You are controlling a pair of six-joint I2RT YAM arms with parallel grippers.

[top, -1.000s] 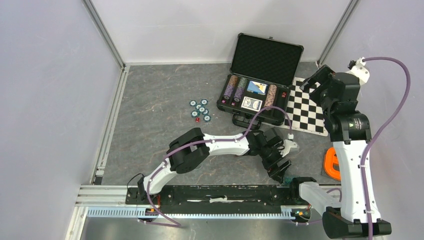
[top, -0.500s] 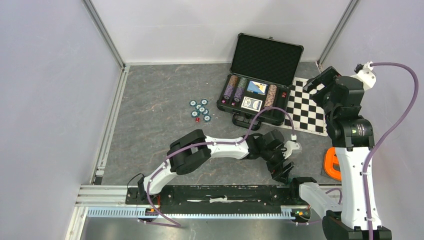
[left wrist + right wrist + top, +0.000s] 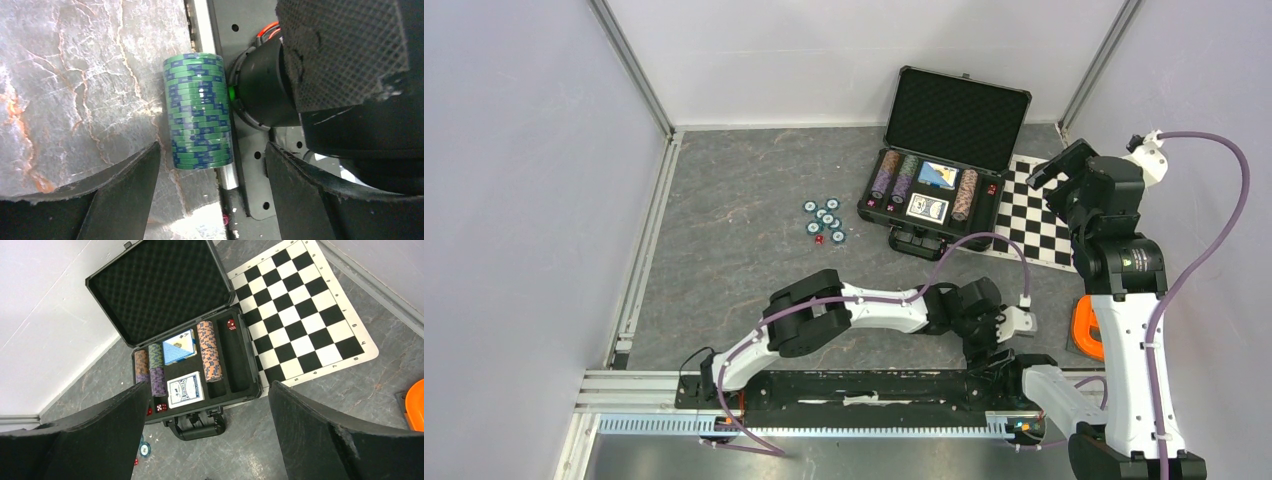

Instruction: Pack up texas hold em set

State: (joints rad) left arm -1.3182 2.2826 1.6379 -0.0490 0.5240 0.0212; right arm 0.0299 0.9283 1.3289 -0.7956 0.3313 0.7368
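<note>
The black case [image 3: 894,218] lies open at the back of the table, foam lid up. It holds purple chips [image 3: 158,381], brown-white chips [image 3: 210,357], two blue card decks [image 3: 185,389] and red dice [image 3: 161,408]. Loose teal chips [image 3: 824,219] and a red die [image 3: 818,239] lie left of it. A stack of green-and-blue chips [image 3: 199,107] lies on its side at the table's near edge, against the right arm's base. My left gripper [image 3: 212,147] is open, and its tips flank the stack's near end. My right gripper [image 3: 209,385] hangs open high near the case's right side.
A black-and-white checkered mat [image 3: 1039,215] lies right of the case, partly under it. An orange ring toy [image 3: 1084,328] sits at the right edge. The black mounting rail [image 3: 864,385] and the right arm's base [image 3: 265,90] crowd the chip stack. Walls close in the back and both sides.
My left gripper has swung right and toward the near edge, down by the right arm's base, and its jaws have narrowed a little. The right wrist has shifted slightly.
</note>
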